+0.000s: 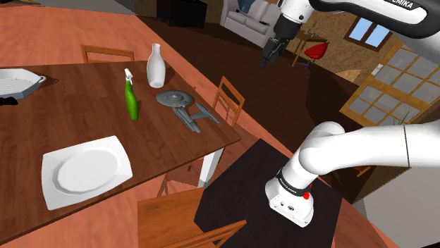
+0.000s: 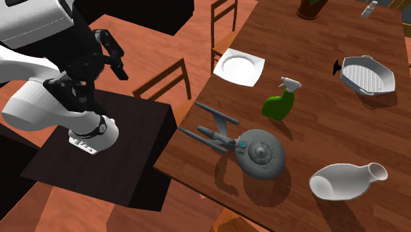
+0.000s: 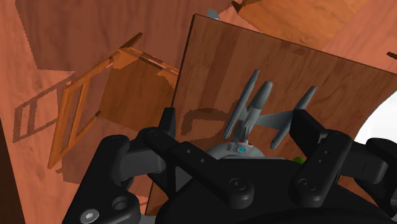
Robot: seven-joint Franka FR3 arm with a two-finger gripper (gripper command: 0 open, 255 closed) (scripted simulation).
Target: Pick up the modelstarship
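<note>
The grey model starship [image 1: 187, 106] lies on the wooden table [image 1: 63, 127], near the edge that faces the stand, with its saucer toward the white vase. In the second exterior view the starship [image 2: 245, 141] rests flat, nacelles pointing at the stand. My gripper [image 1: 268, 60] hangs high in the air, off the table and well apart from the starship. It is open with nothing between its fingers [image 2: 122, 68]. From the wrist, the gripper [image 3: 235, 122] looks down at the starship [image 3: 262, 107] far below, between the two spread fingers [image 3: 168, 122].
On the table also stand a green spray bottle [image 1: 131, 99], a white vase [image 1: 156, 66], a white square plate [image 1: 84, 171] and a white baking dish [image 1: 17, 83]. Wooden chairs [image 1: 229, 98] line the table's edges. The black stand [image 1: 247, 183] sits beside the table.
</note>
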